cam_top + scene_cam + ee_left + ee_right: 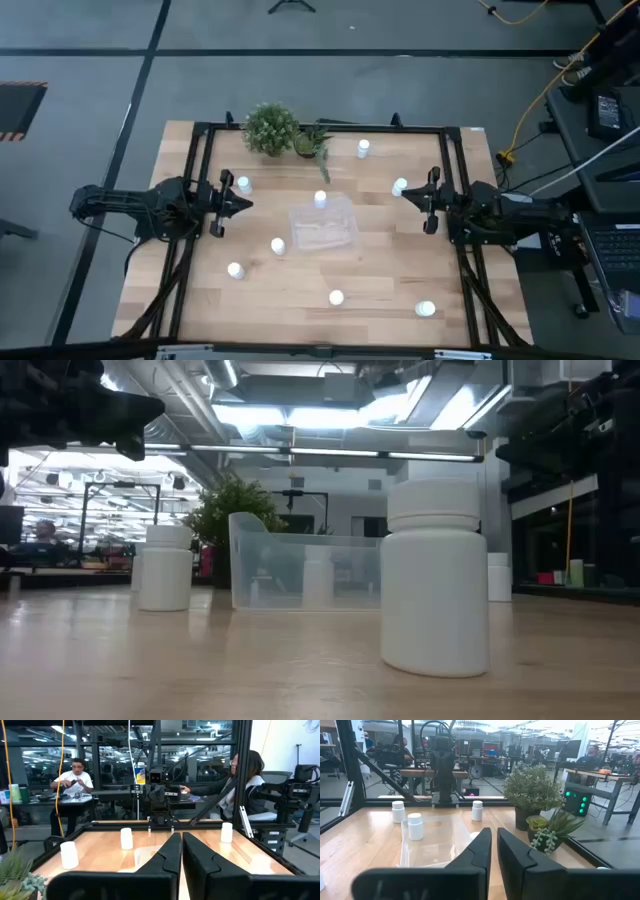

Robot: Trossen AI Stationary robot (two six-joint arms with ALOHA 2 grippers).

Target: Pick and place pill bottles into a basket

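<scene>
High view, left to right: left gripper [243, 203] at table's left, fingers pressed nearly together, empty; clear basket [323, 226] at centre; pill bottles [277, 245] scattered around it on wooden table [380, 275]; right gripper [408, 196] at right, nearly closed, empty. Wrist views only: seated people beyond. Potted plant [271, 129] at far edge.

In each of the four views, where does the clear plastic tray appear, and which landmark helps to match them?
High view: the transparent rectangular plastic tray lies at the table's centre.
Low view: it stands mid-picture, behind the large white bottle.
Left wrist view: only its rim shows above the gripper.
Right wrist view: centre-left, just beyond the gripper.
Shared landmark: the green potted plant.
</scene>
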